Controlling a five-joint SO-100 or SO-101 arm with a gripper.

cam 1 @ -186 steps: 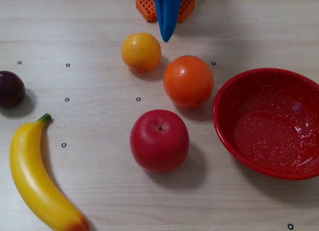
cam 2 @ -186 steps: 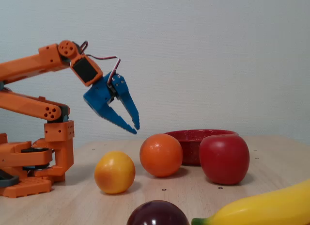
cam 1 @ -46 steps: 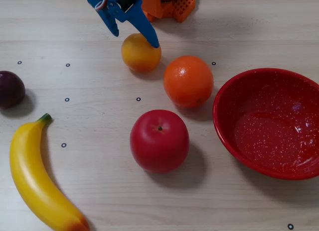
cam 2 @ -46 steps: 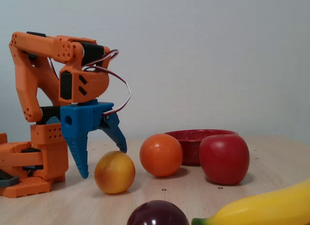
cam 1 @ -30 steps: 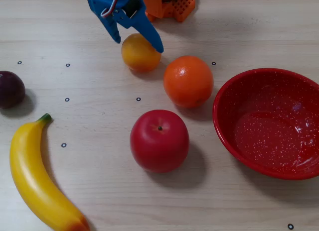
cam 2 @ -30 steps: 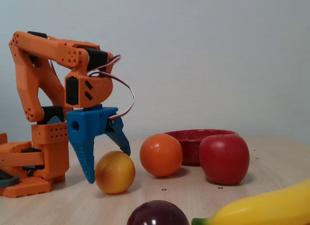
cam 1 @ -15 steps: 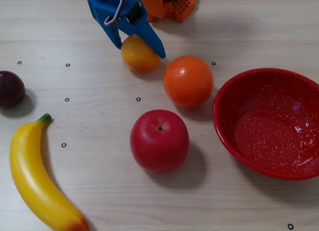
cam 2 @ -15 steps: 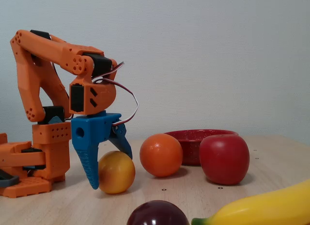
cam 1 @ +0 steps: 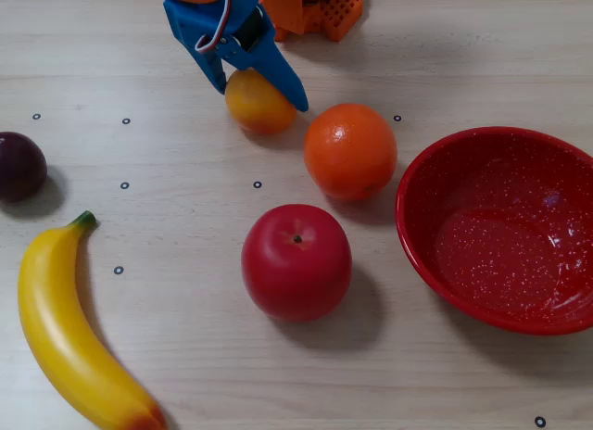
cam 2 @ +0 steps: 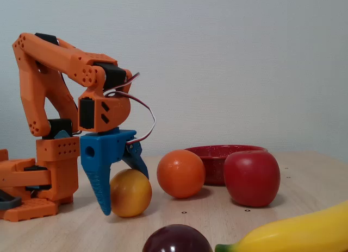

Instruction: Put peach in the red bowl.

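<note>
Gripper (cam 1: 262,98) part-open, fingers straddling peach (cam 1: 258,106).

Colour inventory:

- Small smooth round yellow-orange peach (cam 1: 257,104): golden yellow shading to orange.
- Wide glossy red bowl (cam 1: 435,254): deep red with fine white speckles inside.
- Large dimpled round orange (cam 1: 350,151): saturated orange.
- Round glossy red apple (cam 1: 296,261): uniform red, dark stem spot on top.
- Long curved yellow banana (cam 1: 65,337): yellow, green stem tip, orange-brown lower end.
- Small dark round plum (cam 1: 18,166): dark purple-maroon.
- Plastic two-finger gripper (cam 2: 124,193): blue; the arm above it is orange with black sections.
- Flat wooden table (cam 1: 185,374): pale wood grain with small dark ring marks.
</note>
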